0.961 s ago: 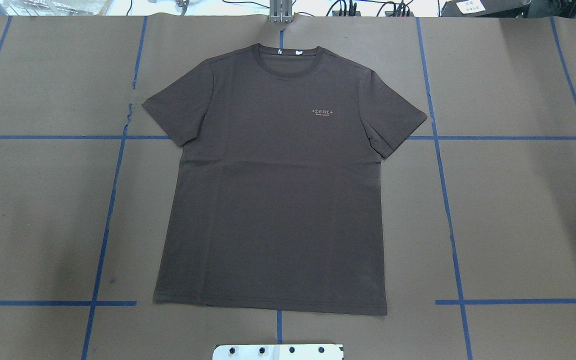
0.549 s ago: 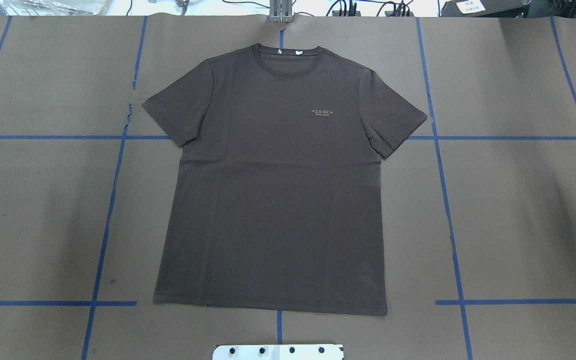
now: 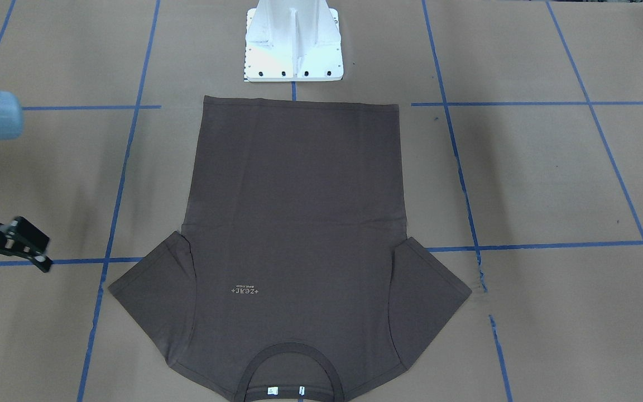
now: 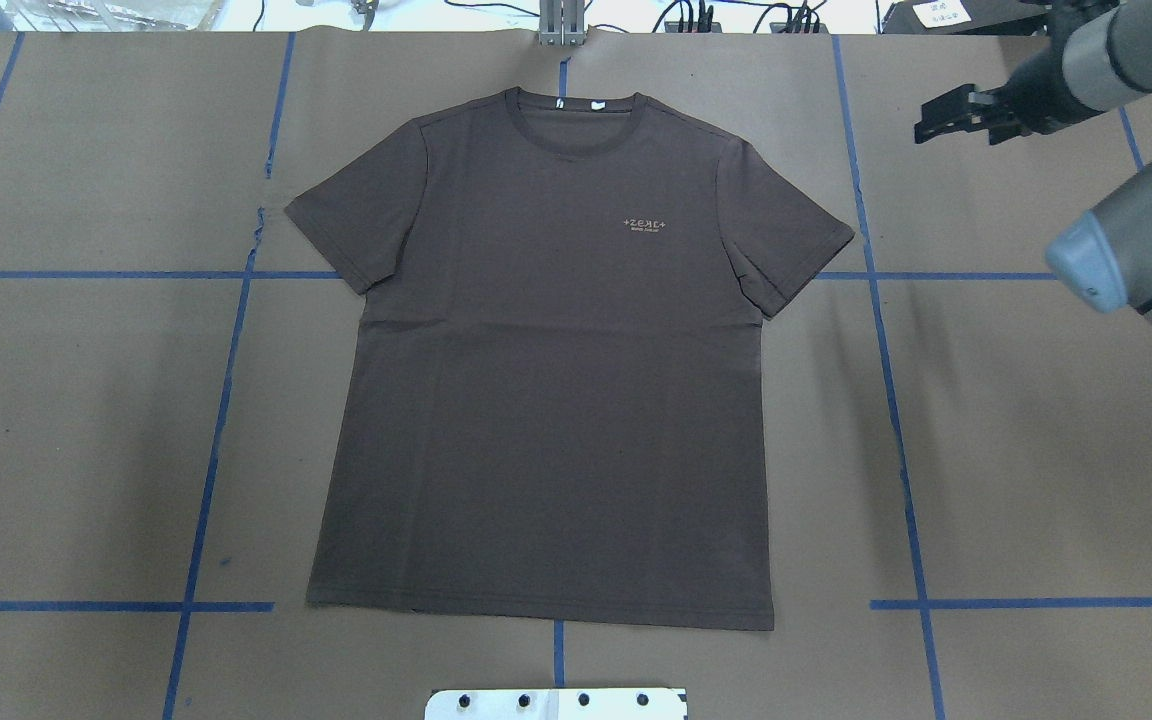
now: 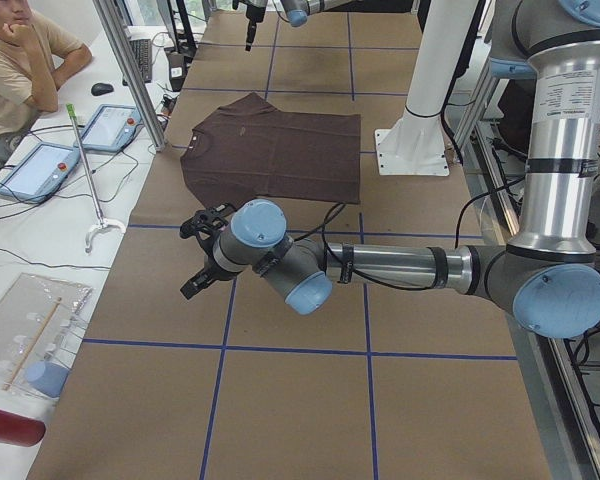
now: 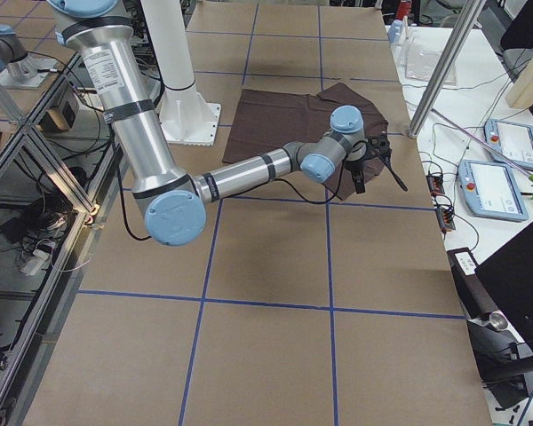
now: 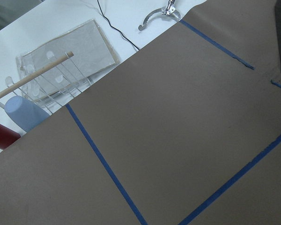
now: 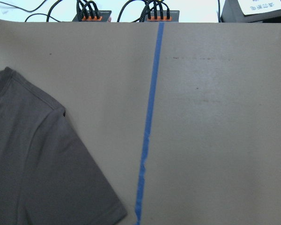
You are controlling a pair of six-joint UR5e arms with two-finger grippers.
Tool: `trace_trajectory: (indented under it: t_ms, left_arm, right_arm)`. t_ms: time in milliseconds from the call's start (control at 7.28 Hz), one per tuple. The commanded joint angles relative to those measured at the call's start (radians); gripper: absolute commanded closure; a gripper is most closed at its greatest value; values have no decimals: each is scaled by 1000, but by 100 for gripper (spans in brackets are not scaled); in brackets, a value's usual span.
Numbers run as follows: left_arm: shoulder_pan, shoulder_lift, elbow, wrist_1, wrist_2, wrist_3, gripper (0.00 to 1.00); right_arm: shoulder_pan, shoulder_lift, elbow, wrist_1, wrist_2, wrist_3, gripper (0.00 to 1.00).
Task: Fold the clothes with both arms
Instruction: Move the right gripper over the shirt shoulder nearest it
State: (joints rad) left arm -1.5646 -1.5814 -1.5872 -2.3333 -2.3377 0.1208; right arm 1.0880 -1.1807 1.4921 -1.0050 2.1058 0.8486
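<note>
Near the flat T-shirt (image 4: 546,380), right hand (image 4: 924,120) spread, touching nothing

A second ago, seen from above, no part of the robot hung over the table (image 4: 996,420). Half a second ago only a black tip poked in at the right edge. Since then the right arm (image 4: 1126,45) has swung in across the far right corner, and its gripper (image 4: 926,120) has travelled farther from the robot and toward the shirt. The near sleeve (image 4: 796,235) now lies ahead of the fingertips and a bit back toward the robot, well apart from them, a blue tape line (image 4: 861,200) between. Behind the gripper, the blue-capped wrist joint (image 4: 1081,262) has also come into sight.
</note>
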Motion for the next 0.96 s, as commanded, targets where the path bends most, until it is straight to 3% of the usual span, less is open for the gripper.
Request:
trace_trajectory:
  t_ms: [0, 275, 824]
  left_arm:
    - [0, 0, 0, -3, 0, -1, 0]
    - [0, 0, 0, -5, 0, -1, 0]
    - [1, -2, 1, -3, 0, -1, 0]
  right_arm:
    - [-88, 58, -131, 93, -100, 90, 18]
    - [-164, 101, -203, 98, -197, 145, 26]
    - [-223, 104, -237, 98, -239, 147, 33]
